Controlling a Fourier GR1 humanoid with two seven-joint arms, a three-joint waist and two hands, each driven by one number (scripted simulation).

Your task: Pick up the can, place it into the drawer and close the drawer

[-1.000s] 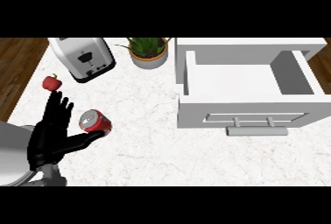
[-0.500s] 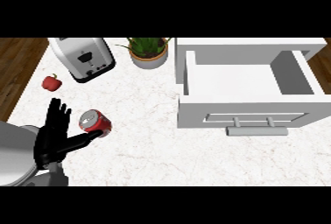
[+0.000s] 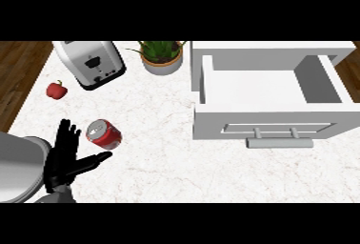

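**Can standing near the counter's left edge, open hand beside it**

The red can (image 3: 104, 133) is standing upright on the white marble counter (image 3: 175, 167), near the left edge, its silver top facing up. Just beside it, on the left and near side, the left hand (image 3: 65, 159) is showing released, with straight fingers pointing toward the far edge and the thumb reaching out beside the can; whether the thumb is touching the can cannot be told. The grey forearm is coming in at the near left corner.

Farther along the left edge, a small red pepper (image 3: 57, 90) is sitting alone. A toaster (image 3: 91, 64) is standing by the far edge, with a potted plant (image 3: 162, 56) just to its right. At the far right corner, well apart from the can, the white drawer (image 3: 271, 124) is standing pulled open, its inside showing bare and its handle facing the near edge. The right hand is showing nowhere.
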